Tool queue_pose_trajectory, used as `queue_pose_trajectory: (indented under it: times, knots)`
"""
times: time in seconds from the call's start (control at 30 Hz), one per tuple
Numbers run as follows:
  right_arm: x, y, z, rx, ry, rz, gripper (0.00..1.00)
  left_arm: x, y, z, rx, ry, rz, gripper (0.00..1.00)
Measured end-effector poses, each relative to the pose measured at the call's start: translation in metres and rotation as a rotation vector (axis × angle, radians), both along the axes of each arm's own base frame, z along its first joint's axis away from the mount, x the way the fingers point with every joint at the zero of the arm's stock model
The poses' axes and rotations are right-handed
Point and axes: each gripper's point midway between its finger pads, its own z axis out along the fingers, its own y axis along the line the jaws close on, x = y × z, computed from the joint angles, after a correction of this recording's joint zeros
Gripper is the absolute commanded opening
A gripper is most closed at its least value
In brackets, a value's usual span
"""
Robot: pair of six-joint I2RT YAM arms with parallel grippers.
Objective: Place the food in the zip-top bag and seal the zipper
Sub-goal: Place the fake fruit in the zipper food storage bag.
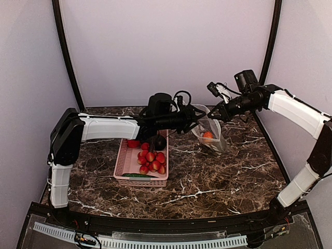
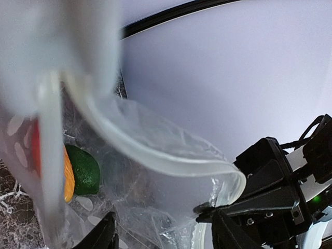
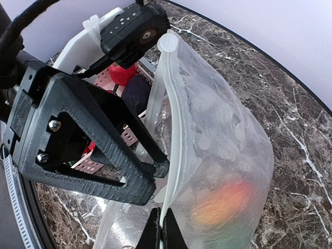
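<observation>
Holding dotted clear floppy zip-top bag [image 3: 228, 145] up by its mouth over dark marble table [image 1: 223, 176], right of pink slatted basket [image 1: 124, 166]. Pinching thin clear zipper strip [image 3: 170, 104] with right gripper [image 3: 161, 228], clenched. Straddling bag film with left gripper [image 2: 166, 225], released, fingers spread. Bagged: orange-red toy mango [image 3: 223, 199], green pepper [image 2: 85, 171]. In basket: red round fruits [image 1: 151, 158], cucumber [image 1: 137, 175], dark eggplant [image 1: 158, 142]. Probably loading: keep right pinch firm and mouth gaping, withdraw left without snagging rim, fetch one piece, drop centrally.

Dotted zip-top bag [image 1: 220, 139] stands upright just right of the pink basket [image 1: 120, 163], zipper [image 3: 171, 135] unsealed, mouth gaping. Orange-red mango [image 1: 207, 135] and green pepper [image 2: 83, 169] sit inside it. Red fruits [image 1: 152, 158], cucumber [image 1: 137, 175] and dark eggplant [image 1: 159, 142] are in the basket.
</observation>
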Motion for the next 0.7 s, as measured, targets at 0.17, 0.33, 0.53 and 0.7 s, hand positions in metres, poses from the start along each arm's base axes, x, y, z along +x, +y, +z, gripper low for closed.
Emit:
queue_pose_trajectory:
  times: [0.17,0.33,0.53,0.7]
  knots:
    - [0.008,-0.007,-0.001,-0.021,-0.021,-0.036,0.0,-0.009,-0.005,0.004,0.003,-0.036,-0.063,0.57]
    - [0.023,-0.027,-0.001,-0.033,-0.033,-0.103,0.0,-0.032,-0.016,0.018,-0.005,-0.133,-0.178,0.53]
    - [0.059,-0.072,0.012,-0.063,-0.101,-0.231,0.0,-0.061,-0.013,0.039,0.045,-0.307,-0.282,0.49]
    - [0.081,-0.098,0.031,-0.112,-0.205,-0.308,0.0,-0.072,0.014,0.038,0.184,-0.431,-0.285,0.52]
